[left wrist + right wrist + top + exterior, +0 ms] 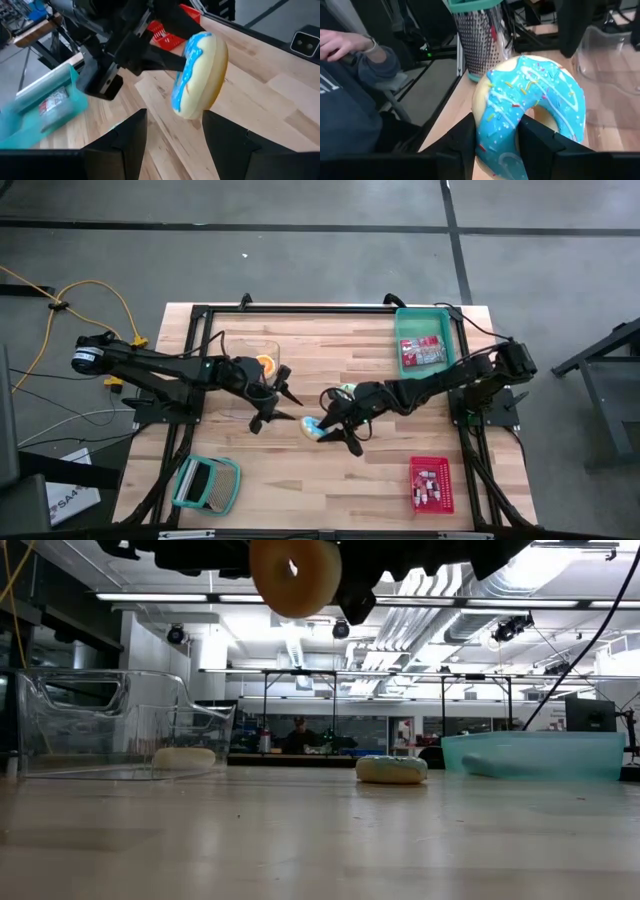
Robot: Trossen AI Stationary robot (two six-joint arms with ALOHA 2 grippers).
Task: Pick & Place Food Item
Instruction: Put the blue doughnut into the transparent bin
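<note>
The only lettering I can make out is "SA4", printed on the white cardboard box (62, 498) lying on the floor beside my table's near left corner; the remainder is illegible.

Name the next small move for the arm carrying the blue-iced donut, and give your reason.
Probably ease the right pincer toward the left pincer. It holds the blue-iced donut off the table, between its fingers, and the left one waits open just beside it, in front of the clear container. That looks like a handover.
</note>
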